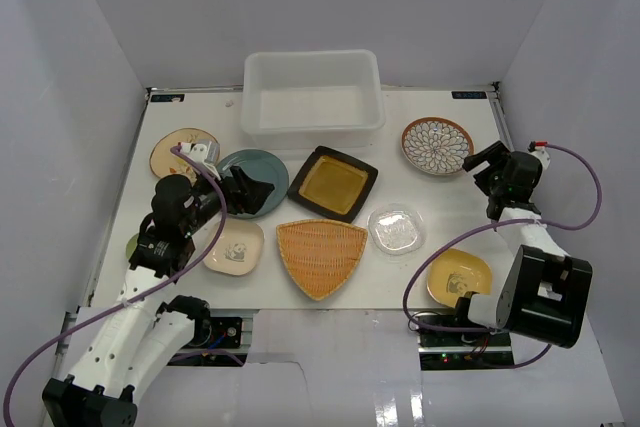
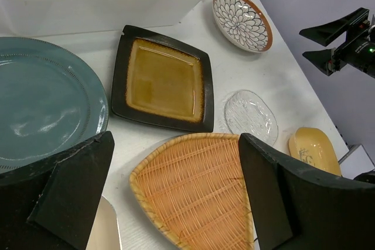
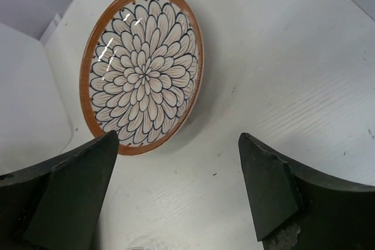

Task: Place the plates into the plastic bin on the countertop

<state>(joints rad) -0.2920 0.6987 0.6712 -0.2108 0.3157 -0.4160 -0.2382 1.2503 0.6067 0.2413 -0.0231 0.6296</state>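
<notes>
Right gripper (image 3: 179, 136), jaws spread wide and empty, hangs over the countertop (image 3: 281, 57). The brown-white petal plate (image 3: 142, 68) lies flat just ahead and left of its fingertips, outside the gap, and this arm looks the nearer one. Left gripper (image 2: 176, 139), equally spread, has the teal plate (image 2: 41, 109) running under one finger. The plastic bin (image 1: 312, 72) beyond holds no plate.
</notes>
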